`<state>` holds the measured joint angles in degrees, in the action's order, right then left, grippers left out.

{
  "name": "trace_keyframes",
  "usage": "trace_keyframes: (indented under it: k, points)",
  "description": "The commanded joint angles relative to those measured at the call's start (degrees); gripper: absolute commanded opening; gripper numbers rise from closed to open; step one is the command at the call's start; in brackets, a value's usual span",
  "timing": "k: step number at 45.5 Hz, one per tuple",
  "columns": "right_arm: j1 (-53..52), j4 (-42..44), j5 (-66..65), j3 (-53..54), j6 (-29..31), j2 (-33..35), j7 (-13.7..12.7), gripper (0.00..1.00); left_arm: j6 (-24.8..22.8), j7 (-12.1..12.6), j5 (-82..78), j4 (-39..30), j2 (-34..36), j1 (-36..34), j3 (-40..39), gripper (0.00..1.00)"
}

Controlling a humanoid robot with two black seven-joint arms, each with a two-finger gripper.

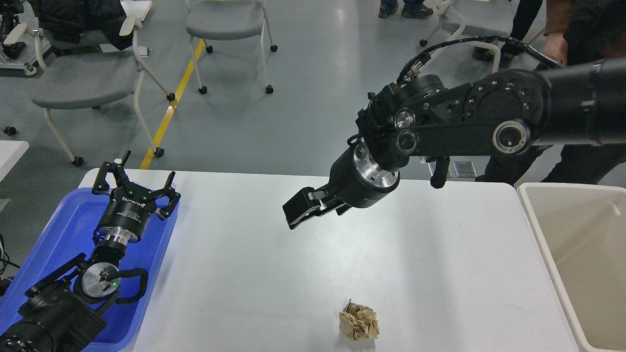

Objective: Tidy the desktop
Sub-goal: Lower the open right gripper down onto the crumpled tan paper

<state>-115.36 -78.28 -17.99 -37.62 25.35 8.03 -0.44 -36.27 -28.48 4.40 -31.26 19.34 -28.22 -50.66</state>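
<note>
Beige bin [582, 254] and blue tray [63, 234] hold no objects.

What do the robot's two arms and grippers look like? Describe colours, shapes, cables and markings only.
Both arms are black with round joint housings. The left gripper has thin linkage fingers, a silver collar, white lettering on its round body and a green light lower down. The right gripper has blocky black fingers on a black-and-silver cylinder; a black cable loops above its wrist.

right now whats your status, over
Left gripper open over blue tray. Right gripper empty, looks shut, above desktop. Crumpled brown paper on desktop near edge, untouched. Beige bin at right, path clear.
</note>
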Motion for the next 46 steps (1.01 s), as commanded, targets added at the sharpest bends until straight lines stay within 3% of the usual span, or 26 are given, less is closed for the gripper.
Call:
trace_keyframes:
  k: [1,46]
  points:
    - [6.63,1.2,-0.99,-0.35,0.05,-2.94,0.0,1.0,-0.03,0.01,0.0,-0.03,0.0,0.0,0.04,1.0]
    - [30.45,13.77,-25.6,0.27,-5.31,-7.86,0.7,1.0,-0.03,0.01,0.0,0.05,0.0,0.0,0.04,1.0]
